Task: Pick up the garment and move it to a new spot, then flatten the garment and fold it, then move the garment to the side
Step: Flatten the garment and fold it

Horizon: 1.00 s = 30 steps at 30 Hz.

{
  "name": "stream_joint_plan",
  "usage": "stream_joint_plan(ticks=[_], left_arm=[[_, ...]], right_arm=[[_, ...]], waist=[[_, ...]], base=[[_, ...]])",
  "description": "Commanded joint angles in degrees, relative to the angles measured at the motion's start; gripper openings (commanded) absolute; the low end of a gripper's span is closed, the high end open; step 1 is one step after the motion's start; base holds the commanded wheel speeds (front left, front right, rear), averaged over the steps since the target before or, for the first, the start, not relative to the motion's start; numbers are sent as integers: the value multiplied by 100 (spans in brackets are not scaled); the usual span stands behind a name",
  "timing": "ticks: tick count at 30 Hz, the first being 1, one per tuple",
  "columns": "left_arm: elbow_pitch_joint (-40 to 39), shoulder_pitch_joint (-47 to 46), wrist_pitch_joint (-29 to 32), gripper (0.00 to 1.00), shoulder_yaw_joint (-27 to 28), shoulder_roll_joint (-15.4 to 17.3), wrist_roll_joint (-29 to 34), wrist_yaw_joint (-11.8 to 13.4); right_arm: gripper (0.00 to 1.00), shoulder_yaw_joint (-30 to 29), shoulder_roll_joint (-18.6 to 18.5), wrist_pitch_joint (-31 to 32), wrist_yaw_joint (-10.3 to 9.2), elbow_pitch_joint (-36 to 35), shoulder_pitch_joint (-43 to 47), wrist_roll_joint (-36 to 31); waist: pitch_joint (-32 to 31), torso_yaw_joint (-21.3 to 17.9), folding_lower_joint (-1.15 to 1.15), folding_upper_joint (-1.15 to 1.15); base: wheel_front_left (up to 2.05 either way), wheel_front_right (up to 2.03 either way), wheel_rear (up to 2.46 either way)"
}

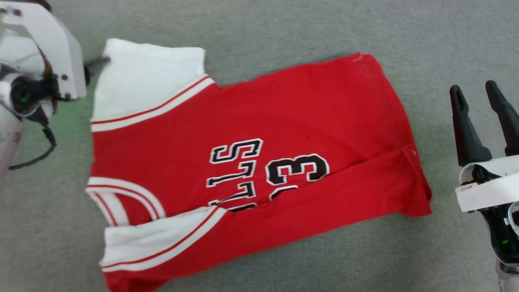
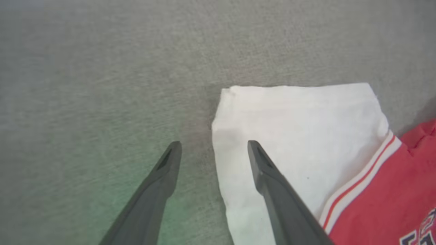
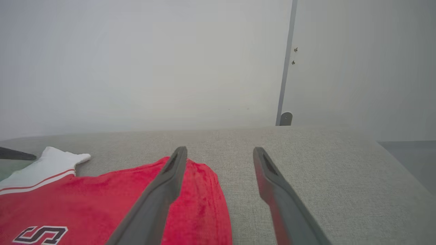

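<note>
My left gripper (image 2: 213,146) stands wide open and holds nothing. The garment (image 1: 284,121) lies spread on the grey cloth surface (image 1: 284,28). Its turned-out white flap (image 2: 299,129) reaches in under one of my left fingers (image 2: 272,183). The flap's edge runs between my two tips, and the other finger is over bare grey. I cannot tell whether the finger over the flap touches the white cloth. My right gripper (image 1: 474,87) is spread just as wide and is empty too. It stands off the garment's hem end, apart from the cloth. Looking along my right fingers (image 3: 160,197), the red hem corner shows behind one of them and bare grey surface behind the other. The black lettering and number lie between my two grippers.
</note>
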Motion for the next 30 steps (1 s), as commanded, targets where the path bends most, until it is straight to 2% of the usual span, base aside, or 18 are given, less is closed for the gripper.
stream_joint_plan(ticks=[1,4,8,9,10,11,12,13,16,21,24,25,26,30], left_arm=[[118,-135,525,100,-116,-72,-146,-49],[232,-332,875,100,-332,-66,-15,-72],[292,-326,1093,100,-423,-235,-198,-66],[250,-289,1126,94,-460,-271,-255,-68],[204,-245,1180,47,-485,-293,-320,-71],[159,-189,1218,11,-487,-314,-422,-72],[159,-189,1218,11,-487,-314,-422,-72],[135,-160,1238,0,-481,-316,-493,-73],[27,-143,1197,0,-529,-248,-578,-72],[-257,-322,1093,0,-608,-192,-683,-72],[-366,-470,1034,0,-670,-247,-696,-68],[-422,-545,991,0,-718,-317,-725,-68],[-449,-581,977,0,-749,-354,-738,-68],[-527,-682,925,0,-830,-477,-788,-68]], right_arm=[[100,30,-7,-47,-2,30,37,79],[100,92,-25,-63,-2,36,27,132],[100,151,-60,-71,-2,57,-14,155],[100,153,-72,-59,-2,64,-28,164],[100,165,-88,-30,-2,75,-42,180],[100,186,-125,13,-2,82,-57,186],[100,186,-125,13,-2,82,-57,186],[100,225,-165,71,-2,84,-84,196],[100,560,-430,438,-2,86,-287,221],[100,1082,-881,1401,-4,278,-1215,503],[100,1417,-1095,2229,-4,737,-1953,862],[100,1696,-1347,2897,-4,1154,-2426,1069],[100,1768,-1417,3150,-4,1385,-2668,1210],[100,1932,-1600,3652,-2,2051,-3292,1356]], waist=[[207,-252,0,0],[285,-307,0,0],[343,-333,0,0],[348,-328,0,0],[347,-318,0,0],[339,-297,0,0],[339,-297,0,0],[336,-277,0,0],[329,-217,0,0],[455,-56,0,0],[565,88,0,0],[630,199,0,0],[664,259,0,0],[767,428,0,0]], base=[[0,0,0],[0,0,0],[0,0,0],[0,0,0],[0,0,0],[0,0,0],[0,0,0],[0,0,0],[0,0,0],[0,0,0],[0,0,0],[0,0,0],[0,0,0],[0,0,0]])
